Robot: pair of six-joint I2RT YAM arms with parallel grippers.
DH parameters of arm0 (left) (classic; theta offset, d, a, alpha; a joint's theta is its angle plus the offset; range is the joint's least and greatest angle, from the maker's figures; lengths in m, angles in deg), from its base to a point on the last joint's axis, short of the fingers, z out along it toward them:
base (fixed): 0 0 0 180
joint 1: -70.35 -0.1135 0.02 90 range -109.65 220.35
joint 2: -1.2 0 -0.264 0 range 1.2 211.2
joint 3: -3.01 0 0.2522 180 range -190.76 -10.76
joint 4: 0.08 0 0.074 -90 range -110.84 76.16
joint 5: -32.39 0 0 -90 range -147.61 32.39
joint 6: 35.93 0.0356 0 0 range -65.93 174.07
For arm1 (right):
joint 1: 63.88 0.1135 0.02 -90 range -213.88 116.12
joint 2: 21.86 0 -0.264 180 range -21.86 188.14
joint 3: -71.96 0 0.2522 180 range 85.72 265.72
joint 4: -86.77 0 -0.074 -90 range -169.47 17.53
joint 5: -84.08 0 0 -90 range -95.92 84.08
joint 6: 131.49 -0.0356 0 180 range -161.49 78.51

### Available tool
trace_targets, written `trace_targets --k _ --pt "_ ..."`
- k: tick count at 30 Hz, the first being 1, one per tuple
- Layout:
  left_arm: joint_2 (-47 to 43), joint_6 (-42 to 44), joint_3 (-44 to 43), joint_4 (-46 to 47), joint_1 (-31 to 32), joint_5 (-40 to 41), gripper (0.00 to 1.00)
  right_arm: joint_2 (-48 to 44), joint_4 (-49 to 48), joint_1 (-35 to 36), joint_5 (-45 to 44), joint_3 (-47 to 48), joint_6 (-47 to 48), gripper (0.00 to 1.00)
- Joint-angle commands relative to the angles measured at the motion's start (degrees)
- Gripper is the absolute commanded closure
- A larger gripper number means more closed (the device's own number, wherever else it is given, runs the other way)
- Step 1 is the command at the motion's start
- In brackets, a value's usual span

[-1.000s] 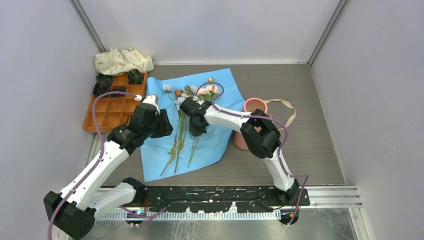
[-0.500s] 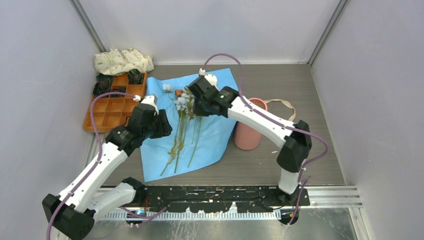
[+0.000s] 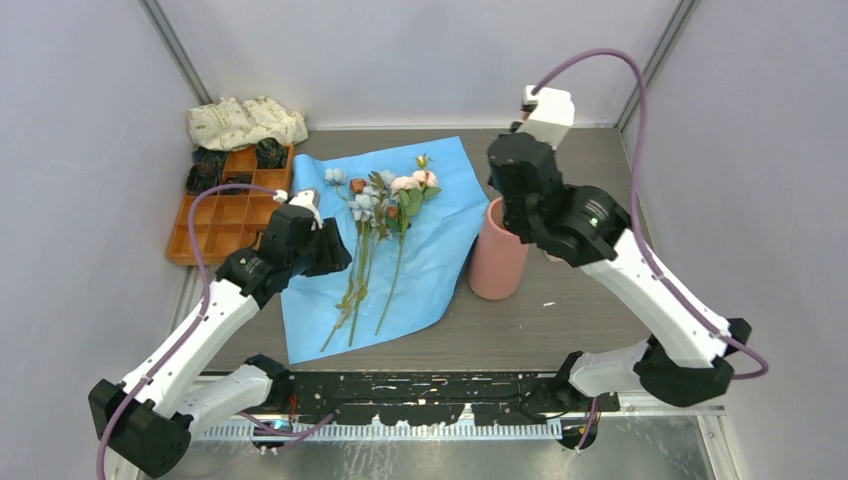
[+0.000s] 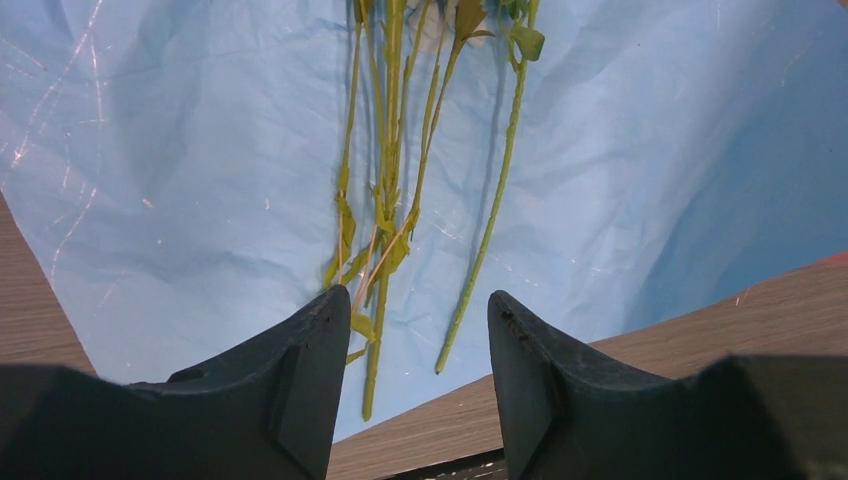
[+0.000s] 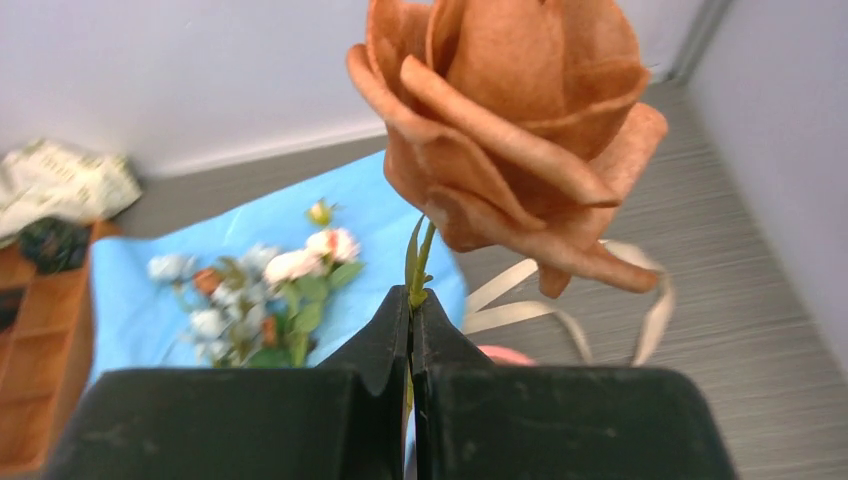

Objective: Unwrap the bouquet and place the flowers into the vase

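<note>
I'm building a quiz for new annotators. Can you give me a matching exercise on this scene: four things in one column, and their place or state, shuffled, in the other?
1. orange-brown rose
2. vase
3. left gripper
4. beige ribbon

A. open over the green stems
B. lying on the table
C. held by its stem in the shut right gripper
D. standing upright beside the blue paper

Pairs: 1-C, 2-D, 3-A, 4-B
</note>
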Motion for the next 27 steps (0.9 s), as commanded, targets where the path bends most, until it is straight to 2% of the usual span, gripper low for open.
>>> trace_targets --k 1,9,19,22,27 --pt "0.5 -0.8 -1.8 3.9 -0.1 -2.1 0.46 -4.7 -5.6 0.1 -14.9 -4.1 8.1 0.99" --pt "0.9 -1.2 -2.0 4.7 -0.1 -2.5 0.47 -7.3 -8.1 0.1 -17.3 -10.0 10.3 0.99" --pt "0.6 -1.6 -1.8 4.7 -0.1 -2.7 0.47 -8.2 -7.8 0.1 -13.9 -19.8 3.8 0.99" --pt "0.6 -1.6 -1.7 4.7 -0.1 -2.8 0.47 -9.1 -6.9 0.0 -12.5 -21.4 1.1 0.86" --pt "0.6 -1.7 -1.6 4.8 -0.1 -2.9 0.47 -10.9 -6.0 0.0 -11.0 -22.9 -1.2 0.56"
